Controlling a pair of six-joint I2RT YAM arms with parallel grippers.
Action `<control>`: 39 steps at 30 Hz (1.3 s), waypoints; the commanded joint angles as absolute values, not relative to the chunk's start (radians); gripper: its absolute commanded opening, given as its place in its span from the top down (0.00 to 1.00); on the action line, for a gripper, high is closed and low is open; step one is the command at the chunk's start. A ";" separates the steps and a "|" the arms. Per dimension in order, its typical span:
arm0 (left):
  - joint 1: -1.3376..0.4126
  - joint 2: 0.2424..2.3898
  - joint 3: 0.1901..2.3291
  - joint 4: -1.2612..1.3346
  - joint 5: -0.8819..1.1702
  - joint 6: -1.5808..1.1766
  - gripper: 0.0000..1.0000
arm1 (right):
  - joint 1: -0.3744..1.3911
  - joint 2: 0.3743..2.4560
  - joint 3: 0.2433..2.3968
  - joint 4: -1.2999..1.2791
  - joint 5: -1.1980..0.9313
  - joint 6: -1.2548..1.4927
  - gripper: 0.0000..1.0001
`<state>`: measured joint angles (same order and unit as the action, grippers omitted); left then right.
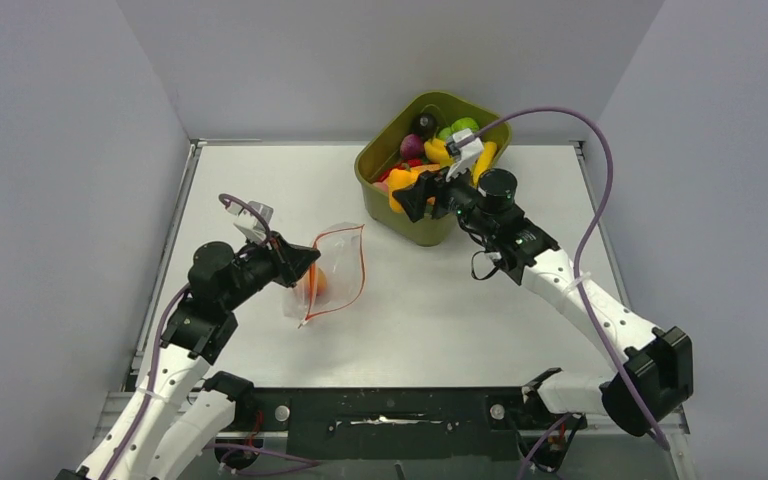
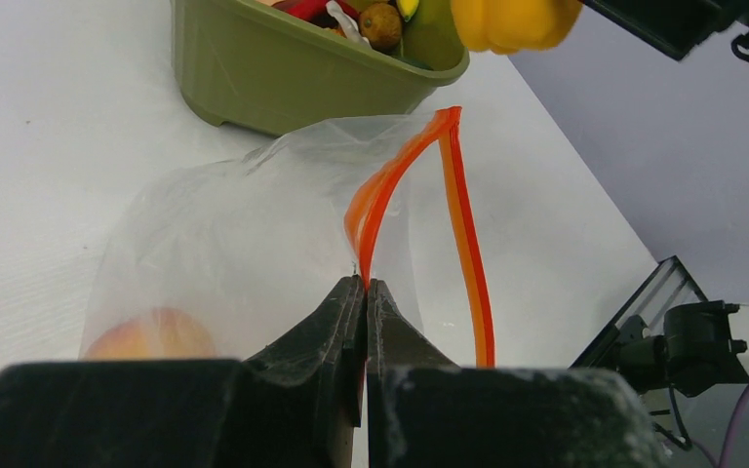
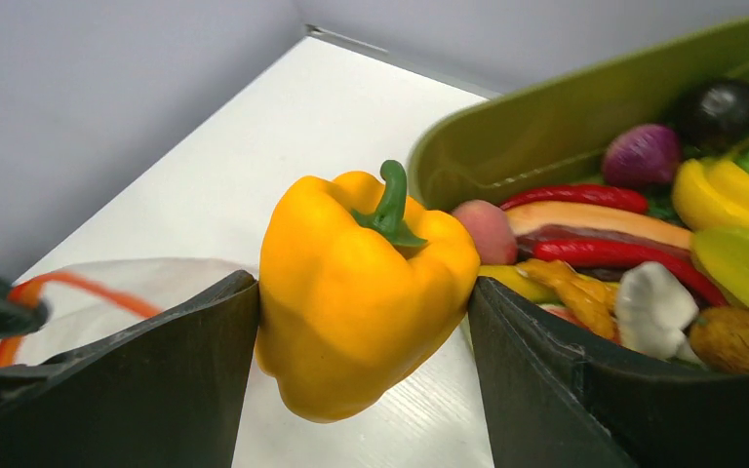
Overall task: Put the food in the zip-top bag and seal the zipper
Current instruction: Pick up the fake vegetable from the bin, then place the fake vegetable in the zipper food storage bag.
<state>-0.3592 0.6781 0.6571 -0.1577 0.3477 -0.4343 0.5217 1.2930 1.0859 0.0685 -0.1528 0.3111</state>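
Note:
The clear zip-top bag (image 1: pixel 338 262) lies on the white table with its mouth held up. My left gripper (image 1: pixel 298 264) is shut on the near lip of the orange-red zipper (image 2: pixel 468 244); the pinch shows in the left wrist view, left gripper (image 2: pixel 365 285). A peach (image 2: pixel 151 336) rests inside the bag. My right gripper (image 3: pixel 361 283) holds a yellow-orange pepper (image 3: pixel 361 292) between its wide-set fingers, lifted above the table at the tub's near-left rim. From above, the pepper (image 1: pixel 398 183) hangs to the right of and beyond the bag's mouth.
The olive-green tub (image 1: pixel 415 228) stands at the back, right of centre, filled with several toy foods: red chillies (image 3: pixel 585 195), a purple onion (image 3: pixel 644 154), yellow bananas (image 3: pixel 731 195). Grey walls enclose the table on three sides.

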 commanded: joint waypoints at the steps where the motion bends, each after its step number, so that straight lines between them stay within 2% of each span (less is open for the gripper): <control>1: -0.362 0.698 0.705 -0.058 0.343 -0.513 1.00 | 0.591 1.205 1.061 0.205 -0.262 0.181 0.56; 8: -0.362 0.733 0.723 -0.065 0.354 -0.545 1.00 | 0.715 1.107 0.955 0.360 -0.374 0.039 0.55; 16: -0.362 0.739 0.736 -0.060 0.380 -0.555 1.00 | 0.805 1.108 0.892 0.481 -0.522 -0.063 0.54; 31: -0.362 0.713 0.734 -0.047 0.445 -0.598 1.00 | 0.870 1.202 0.845 0.482 -0.499 -0.201 0.53; 39: -0.362 0.718 0.729 -0.029 0.458 -0.607 1.00 | 0.871 1.245 0.828 0.461 -0.479 -0.232 0.44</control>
